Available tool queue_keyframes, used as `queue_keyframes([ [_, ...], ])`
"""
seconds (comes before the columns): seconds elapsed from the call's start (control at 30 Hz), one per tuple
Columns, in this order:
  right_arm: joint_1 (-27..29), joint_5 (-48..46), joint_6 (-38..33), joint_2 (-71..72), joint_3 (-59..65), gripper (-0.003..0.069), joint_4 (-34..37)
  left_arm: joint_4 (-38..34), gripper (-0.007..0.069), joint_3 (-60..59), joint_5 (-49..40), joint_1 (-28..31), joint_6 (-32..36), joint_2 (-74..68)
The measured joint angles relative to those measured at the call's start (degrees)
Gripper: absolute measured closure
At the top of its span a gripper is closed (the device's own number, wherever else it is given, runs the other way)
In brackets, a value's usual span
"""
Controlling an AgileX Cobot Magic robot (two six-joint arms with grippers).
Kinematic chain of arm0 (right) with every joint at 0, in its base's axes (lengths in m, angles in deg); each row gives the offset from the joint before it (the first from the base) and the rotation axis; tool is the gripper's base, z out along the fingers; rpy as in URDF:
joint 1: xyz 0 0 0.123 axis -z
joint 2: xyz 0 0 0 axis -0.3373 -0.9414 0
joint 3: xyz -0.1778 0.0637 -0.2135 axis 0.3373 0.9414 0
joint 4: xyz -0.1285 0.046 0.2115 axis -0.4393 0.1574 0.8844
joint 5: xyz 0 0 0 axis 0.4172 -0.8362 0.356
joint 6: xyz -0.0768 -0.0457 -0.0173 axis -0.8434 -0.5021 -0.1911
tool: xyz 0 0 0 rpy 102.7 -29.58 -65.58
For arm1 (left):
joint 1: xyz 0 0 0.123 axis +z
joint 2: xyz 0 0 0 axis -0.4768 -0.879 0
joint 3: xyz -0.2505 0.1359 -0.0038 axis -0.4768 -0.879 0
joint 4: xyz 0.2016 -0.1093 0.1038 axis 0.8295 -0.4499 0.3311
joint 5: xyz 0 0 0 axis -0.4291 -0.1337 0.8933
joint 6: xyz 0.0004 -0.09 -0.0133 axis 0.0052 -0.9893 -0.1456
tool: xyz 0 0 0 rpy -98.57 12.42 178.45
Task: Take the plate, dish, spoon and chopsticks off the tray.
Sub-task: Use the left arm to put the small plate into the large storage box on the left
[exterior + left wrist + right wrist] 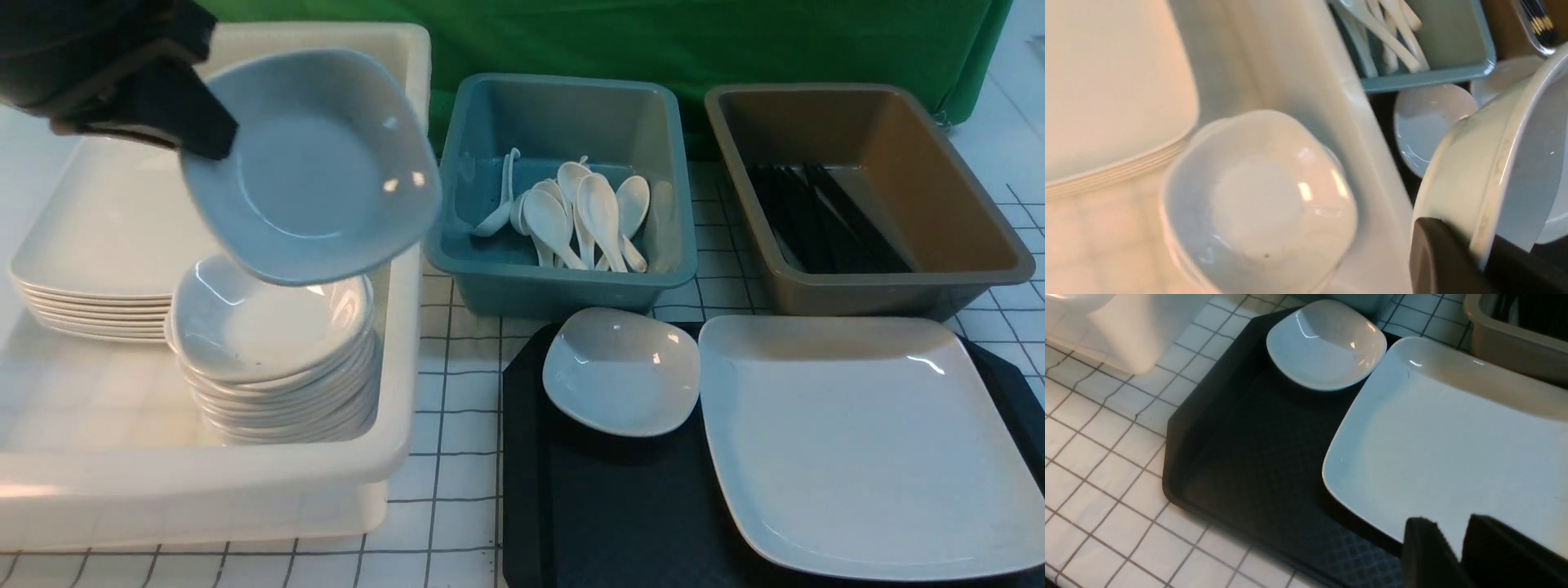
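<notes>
left claw pinching a dish by the rim, tilted, above the dish stack in the white tub; second dish sits right beside the plate on the tray

Your front view looks forward and down from the robot's own side, across the tray to the blue tub and brown tub at the back, with the white tub on the left. Your left wrist camera hangs close over the white tub, the held dish crowding its frame; your right wrist camera looks down on the plate from close by. All three share the dish on the tray.
</notes>
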Motion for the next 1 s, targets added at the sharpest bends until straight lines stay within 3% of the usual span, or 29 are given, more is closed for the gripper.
queue_keyframes([
  [0.1, 0.0, 0.0, 0.0, 0.0, 0.0, 0.0484, 0.0, -0.5, 0.0608, -1.7, 0.0, 6.0, 1.8, 0.0],
  [0.3, 0.0, 0.3, 0.0, 0.0, 0.0, 0.0480, 0.0, -3.2, 0.0608, -8.1, 0.1, 10.8, 5.9, -0.4],
  [0.57, 0.0, 0.9, 0.0, 0.0, 0.0, 0.0468, 0.0, -5.1, 0.0608, -14.7, 8.2, 11.0, 6.8, -3.5],
  [0.83, 0.0, 0.9, 0.0, 0.0, 0.0, 0.0462, 0.0, -6.2, 0.0600, -15.4, 10.1, 11.0, 6.9, -7.2],
  [1.0, 0.0, 0.9, 0.0, 0.0, 0.0, 0.0462, 0.0, -6.3, 0.0515, -15.4, 12.6, 11.0, 7.0, -8.1],
])
